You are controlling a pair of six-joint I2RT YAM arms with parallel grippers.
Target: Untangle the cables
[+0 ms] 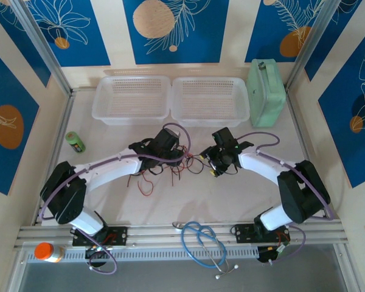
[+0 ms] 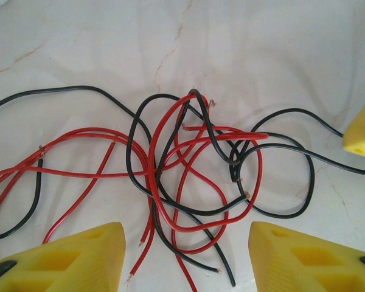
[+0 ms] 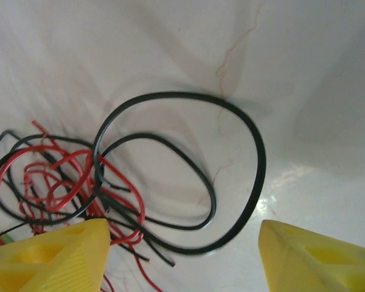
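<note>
Red, black cables (image 2: 155, 176) between parted jaws.

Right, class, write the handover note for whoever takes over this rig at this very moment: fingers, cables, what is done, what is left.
Left gripper: yellow fingers open, holding nothing, poised over the tangle.
Right gripper: fingers open, empty, over two black loops at the tangle's edge.
The thin red and black cables lie in one crossed-over bunch on the white marbled table, between the two grippers.
Done: no strand lies separated yet.
Left: probably grip one strand on each side and draw them apart, then repeat until each cable lies alone.
</note>
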